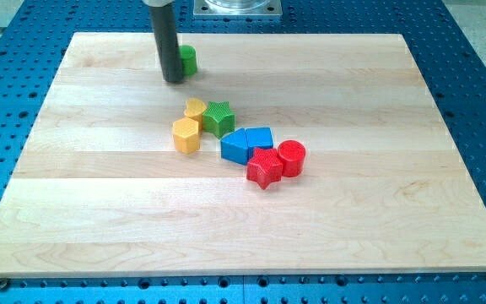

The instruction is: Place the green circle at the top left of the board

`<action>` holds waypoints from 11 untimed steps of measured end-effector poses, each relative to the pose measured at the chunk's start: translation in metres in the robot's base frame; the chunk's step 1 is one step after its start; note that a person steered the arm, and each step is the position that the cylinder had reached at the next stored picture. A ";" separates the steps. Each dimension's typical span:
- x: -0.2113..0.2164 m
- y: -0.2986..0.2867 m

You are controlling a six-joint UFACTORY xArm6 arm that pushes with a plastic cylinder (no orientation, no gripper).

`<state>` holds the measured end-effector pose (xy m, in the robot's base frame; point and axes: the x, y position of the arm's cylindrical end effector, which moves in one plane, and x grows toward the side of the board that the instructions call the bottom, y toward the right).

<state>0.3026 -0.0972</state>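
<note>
the arm shows only three parts in the camera view. the first is a straight rod (pixel 169 38), round in section and of even thickness along its visible length. its surface is dark grey to black with a dull, matte finish; a faint lighter band runs down the side facing the view's left. the rod's upper end meets the second part, a light grey-white fitting cut off by the view's top edge. its lower end, my tip (pixel 174 81), is cut square and carries no pad or fitting. the third part is a silver-grey metal mounting plate (pixel 237 8) at the view's top, with flat machined faces and a small dark hole near each visible lower corner. cables, labels and markings cannot be made out.
</note>
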 end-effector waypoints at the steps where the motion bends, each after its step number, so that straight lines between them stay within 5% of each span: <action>1: -0.003 0.029; 4: -0.035 -0.043; 5: -0.028 0.027; 6: -0.067 0.031; 9: -0.063 -0.085; 11: -0.057 -0.082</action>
